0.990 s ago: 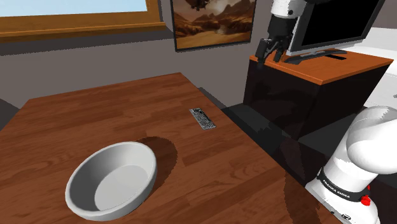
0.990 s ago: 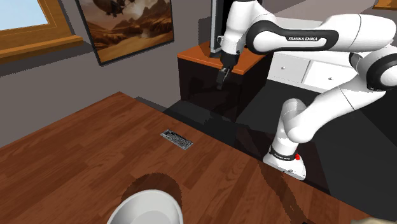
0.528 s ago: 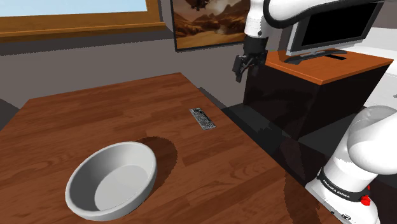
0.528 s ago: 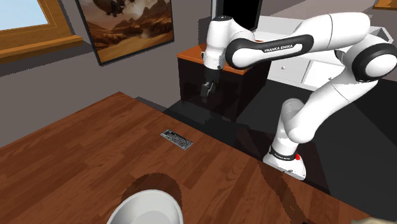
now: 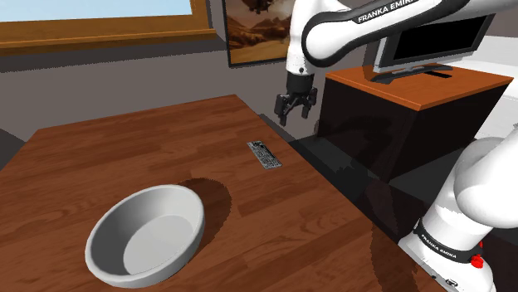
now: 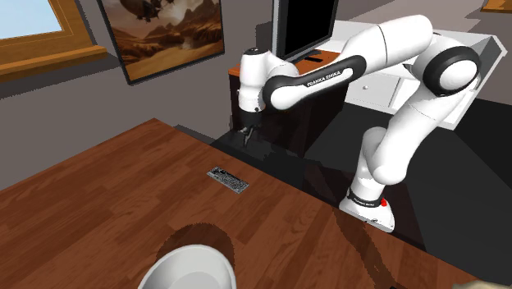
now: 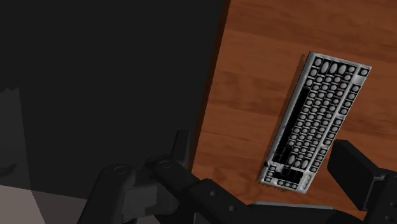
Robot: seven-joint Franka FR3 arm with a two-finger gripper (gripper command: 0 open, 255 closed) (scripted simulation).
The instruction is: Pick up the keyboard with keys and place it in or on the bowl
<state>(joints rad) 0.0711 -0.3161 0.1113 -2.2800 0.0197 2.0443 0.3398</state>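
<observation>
A small grey keyboard (image 5: 264, 154) with dark keys lies flat on the brown wooden table (image 5: 100, 158), close to the edge that faces the cabinet. It also appears in the second exterior view (image 6: 227, 178). My black gripper (image 5: 295, 112) hangs open in the air above that table edge, a little beyond the keyboard and holding nothing. In the wrist view the keyboard (image 7: 317, 121) lies just ahead of the gripper (image 7: 267, 160), nearer one of the fingers (image 7: 354, 169). A white bowl (image 5: 147, 235) stands empty at the shoulder view's lower left, its rim (image 6: 193, 267) showing in the second exterior view.
A dark cabinet with an orange top (image 5: 415, 83) carries a black monitor (image 5: 432, 37) just past the table. A painting (image 5: 253, 25) and a window frame (image 5: 100, 37) are on the wall. White drawers (image 6: 394, 86) stand behind the arm's base (image 6: 369, 205).
The arm has swung from over the cabinet's top toward the table and come down, bringing the gripper near the keyboard. The fingers stayed open. Keyboard and bowl have not moved.
</observation>
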